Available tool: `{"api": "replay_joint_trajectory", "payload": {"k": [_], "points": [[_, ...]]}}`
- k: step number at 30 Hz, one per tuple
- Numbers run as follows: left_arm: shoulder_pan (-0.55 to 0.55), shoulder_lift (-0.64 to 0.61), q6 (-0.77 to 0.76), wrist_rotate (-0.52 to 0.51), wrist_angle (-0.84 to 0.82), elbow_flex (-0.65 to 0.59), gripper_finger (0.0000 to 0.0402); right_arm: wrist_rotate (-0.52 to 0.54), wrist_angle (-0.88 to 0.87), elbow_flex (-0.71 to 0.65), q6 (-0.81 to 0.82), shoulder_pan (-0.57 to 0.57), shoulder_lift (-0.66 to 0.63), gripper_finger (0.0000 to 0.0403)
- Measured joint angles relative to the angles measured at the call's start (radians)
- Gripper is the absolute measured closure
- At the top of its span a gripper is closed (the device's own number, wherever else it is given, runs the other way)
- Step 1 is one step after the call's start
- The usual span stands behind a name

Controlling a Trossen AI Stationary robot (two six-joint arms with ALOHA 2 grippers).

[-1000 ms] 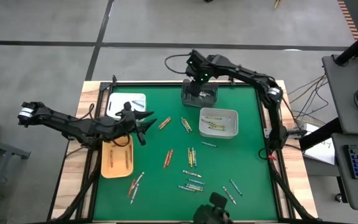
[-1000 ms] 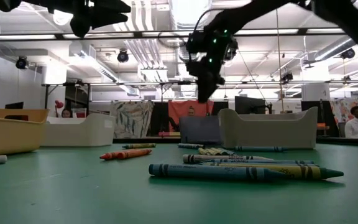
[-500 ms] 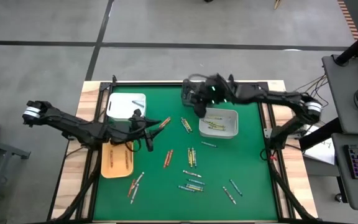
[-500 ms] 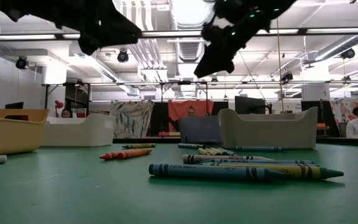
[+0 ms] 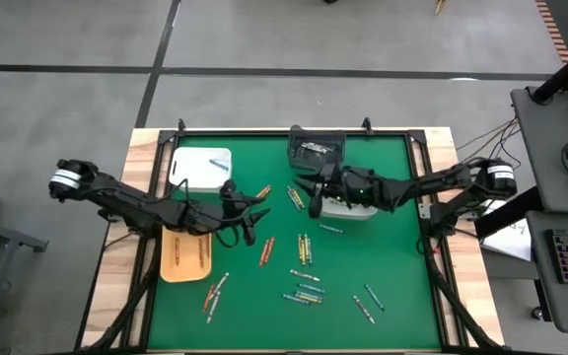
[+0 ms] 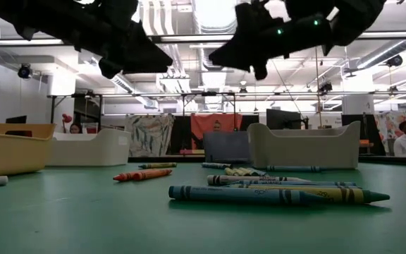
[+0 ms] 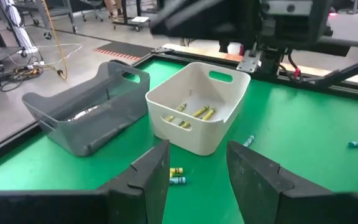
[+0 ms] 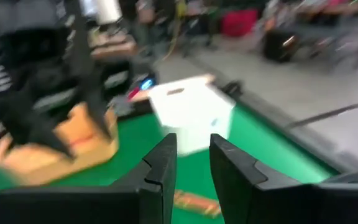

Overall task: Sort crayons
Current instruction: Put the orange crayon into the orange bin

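Several crayons lie scattered on the green mat [image 5: 383, 256]: a red-orange one [image 5: 262, 191], a mixed group [image 5: 305, 248] and a blue-green cluster [image 5: 308, 291]. Yellow crayons [image 7: 194, 112] lie in the white bin [image 7: 197, 118]. My left gripper [image 5: 256, 215] hovers open above the mat beside the tan tray [image 5: 185, 254], and in its wrist view nothing is between its fingers [image 7: 197, 177]. My right gripper [image 5: 314, 193] hangs level above the white bin's left side, pointing toward the table's left. It is nearly closed and empty [image 8: 193, 163].
A dark grey bin [image 5: 316, 148] stands at the far edge and a white tray [image 5: 202, 168] at the far left. The right arm covers much of the white bin [image 5: 355, 202]. The two grippers face each other across a short gap. People stand in the room beyond the table.
My right gripper has swung from above the dark grey bin toward the table's near edge, ending over the white bin, and has tipped from pointing down to level. My left gripper has moved down and toward the table's right, over the mat.
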Motion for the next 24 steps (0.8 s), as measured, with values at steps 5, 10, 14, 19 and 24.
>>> {"api": "replay_joint_trajectory", "payload": {"k": [5, 10, 14, 19, 24], "points": [[0.0, 0.016, 0.0, -0.002, 0.004, 0.04, 0.026, 0.202, -0.003, 0.078, -0.083, -0.007, 0.0, 0.0329], [0.0, 0.019, 0.001, -0.003, -0.025, 0.095, 0.026, 0.377, -0.125, 0.194, -0.173, -0.051, 0.0, 0.0348], [-0.005, 0.023, -0.004, -0.001, -0.09, 0.152, 0.026, 0.364, -0.317, 0.269, -0.158, -0.074, 0.0, 0.0364], [-0.007, 0.025, -0.033, -0.001, -0.217, 0.219, 0.026, 0.313, -0.492, 0.309, -0.11, -0.037, 0.0, 0.0375], [-0.008, 0.025, -0.085, 0.0, -0.363, 0.275, 0.026, 0.313, -0.579, 0.297, -0.073, 0.029, -0.002, 0.0376]]}}
